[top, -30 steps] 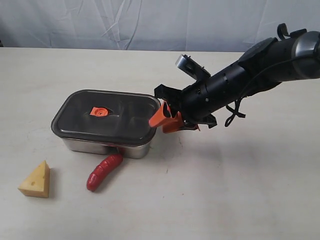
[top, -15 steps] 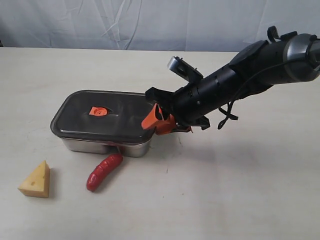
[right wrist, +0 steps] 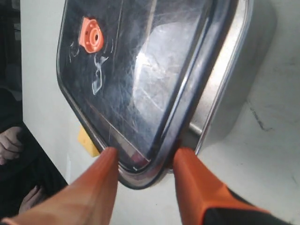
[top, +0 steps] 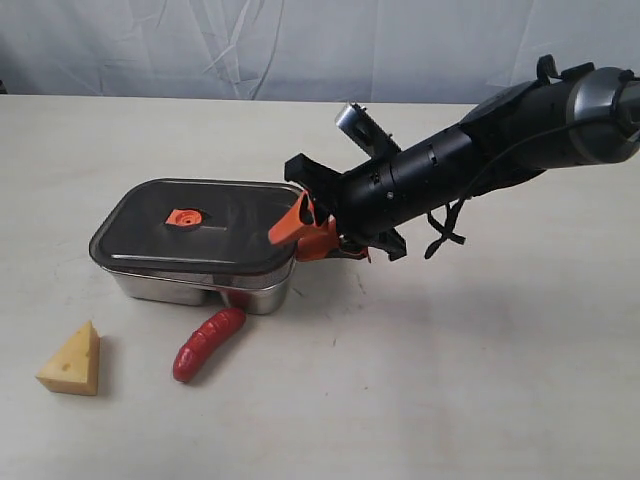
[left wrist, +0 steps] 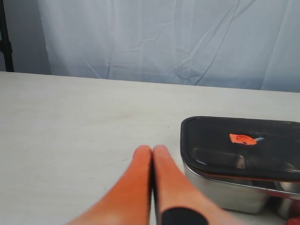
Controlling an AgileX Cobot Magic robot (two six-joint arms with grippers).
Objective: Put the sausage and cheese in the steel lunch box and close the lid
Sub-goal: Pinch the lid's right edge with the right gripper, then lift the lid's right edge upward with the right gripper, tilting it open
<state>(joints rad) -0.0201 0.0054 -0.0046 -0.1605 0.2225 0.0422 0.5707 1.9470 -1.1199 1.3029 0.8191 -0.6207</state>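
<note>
Exterior view: we are reaching our right gripper in at the right end of the lid, which is sitting skewed on the box, overhanging it toward the left. The sausage is lying on the table just in front of the box, and the cheese is standing further left, well apart from it. Neither is in the box yet.

Left wrist view: our left gripper is pressed fully together and carrying nothing, hovering over bare table beside the box.

Right wrist view: our right fingers are partly open, straddling the lid's corner. Whether they are touching its rim we cannot tell; they are not clamped on it.

We are judging the lid light, stiff and slick, best pinched across its thin edge. The sausage looks glossy and round, so likely to roll; we would take it across the middle. The cheese looks light, with flat faces to grip.
</note>
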